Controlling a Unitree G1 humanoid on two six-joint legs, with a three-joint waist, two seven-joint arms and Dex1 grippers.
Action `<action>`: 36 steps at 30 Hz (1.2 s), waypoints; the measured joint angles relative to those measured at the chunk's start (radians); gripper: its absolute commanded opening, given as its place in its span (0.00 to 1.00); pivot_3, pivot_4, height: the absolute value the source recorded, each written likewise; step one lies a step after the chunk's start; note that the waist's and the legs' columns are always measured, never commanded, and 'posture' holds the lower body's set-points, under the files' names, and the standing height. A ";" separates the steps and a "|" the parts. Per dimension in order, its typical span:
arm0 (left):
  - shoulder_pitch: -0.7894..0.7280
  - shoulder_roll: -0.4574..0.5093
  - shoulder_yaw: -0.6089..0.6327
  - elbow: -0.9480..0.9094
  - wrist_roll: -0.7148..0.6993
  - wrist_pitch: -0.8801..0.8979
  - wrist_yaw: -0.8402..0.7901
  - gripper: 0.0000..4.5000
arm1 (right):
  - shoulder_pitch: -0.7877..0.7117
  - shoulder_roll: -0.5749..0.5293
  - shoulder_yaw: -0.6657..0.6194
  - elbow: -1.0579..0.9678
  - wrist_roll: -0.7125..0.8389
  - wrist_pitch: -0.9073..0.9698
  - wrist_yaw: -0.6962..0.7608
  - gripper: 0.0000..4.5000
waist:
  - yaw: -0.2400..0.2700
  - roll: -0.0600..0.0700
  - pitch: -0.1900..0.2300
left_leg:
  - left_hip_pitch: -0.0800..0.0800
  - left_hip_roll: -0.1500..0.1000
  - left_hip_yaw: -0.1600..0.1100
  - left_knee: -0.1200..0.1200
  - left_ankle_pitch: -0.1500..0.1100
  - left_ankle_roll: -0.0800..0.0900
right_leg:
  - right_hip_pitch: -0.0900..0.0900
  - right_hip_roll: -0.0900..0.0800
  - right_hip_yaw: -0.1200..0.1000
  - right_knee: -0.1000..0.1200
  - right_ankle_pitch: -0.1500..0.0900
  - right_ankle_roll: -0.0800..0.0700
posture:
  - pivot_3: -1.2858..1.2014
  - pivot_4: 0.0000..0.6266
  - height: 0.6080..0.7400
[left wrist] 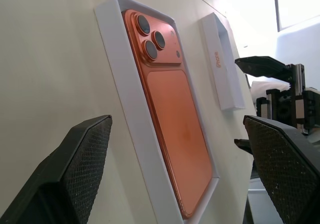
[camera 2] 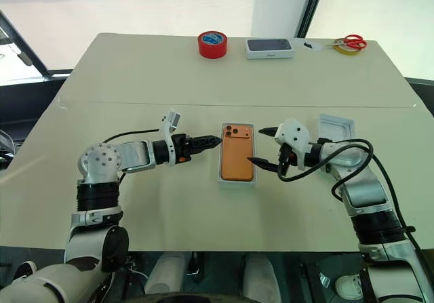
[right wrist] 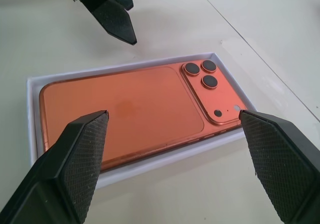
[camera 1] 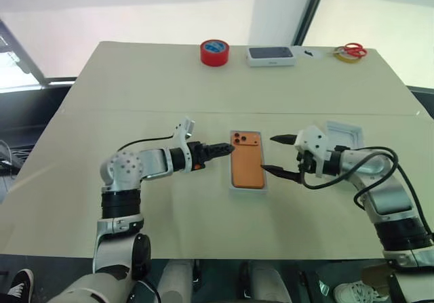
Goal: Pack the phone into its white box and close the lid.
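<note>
The orange phone (camera 1: 246,159) lies back up, lenses at the far end, inside the shallow white box (camera 1: 246,190) at the table's middle. My left gripper (camera 1: 224,148) hovers just left of the box, open, fingers (left wrist: 75,174) wide apart and empty, pointing at the phone (left wrist: 175,108). On the box's right side my right gripper (camera 1: 271,154) stands open, one finger (right wrist: 75,164) toward each end of the phone (right wrist: 125,108), holding nothing. The lid (camera 1: 344,135) rests inside up on the table behind the right gripper, partly hidden by it.
At the table's far edge sit a red tape roll (camera 1: 214,52), a small white box with a dark top (camera 1: 270,55), and red scissors on a yellow tape ring (camera 1: 350,51). Bare table surrounds the box on the near side.
</note>
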 measured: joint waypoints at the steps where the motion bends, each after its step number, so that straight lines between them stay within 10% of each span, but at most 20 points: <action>1: 0.001 0.007 -0.008 -0.008 0.010 -0.008 -0.002 0.79 | -0.001 0.000 0.000 0.004 -0.002 -0.005 0.000 0.78 | 0.000 0.000 0.000 | 0.000 0.000 0.000 0.000 0.000 -0.001 | 0.000 0.000 0.000 0.000 0.000 0.000 | 0.52 0.24 1.00; 8: 0.070 0.222 -0.294 -0.075 0.306 -0.387 -0.193 0.01 | -0.020 -0.002 0.018 0.099 -0.104 -0.092 -0.047 0.00 | -0.004 0.001 0.000 | 0.000 0.000 0.001 -0.003 0.001 -0.001 | -0.002 -0.001 0.001 0.000 -0.002 -0.003 | 0.52 0.24 1.00; 14: 0.089 0.270 -0.515 -0.035 0.485 -0.613 -0.381 0.01 | -0.051 -0.024 0.074 0.190 -0.221 -0.180 -0.069 0.00 | -0.002 0.002 0.000 | -0.001 -0.001 0.002 -0.004 -0.003 0.004 | -0.006 -0.003 0.002 -0.003 -0.002 -0.004 | 0.52 0.24 1.00; 36: -0.239 -0.122 -0.634 0.489 0.635 -0.858 -0.720 0.01 | 0.144 -0.219 -0.030 0.170 -0.214 -0.219 -0.016 0.00 | 0.001 0.003 0.001 | -0.001 -0.003 0.002 0.002 -0.003 0.011 | 0.001 -0.004 -0.001 -0.002 0.000 0.000 | 0.52 0.24 1.00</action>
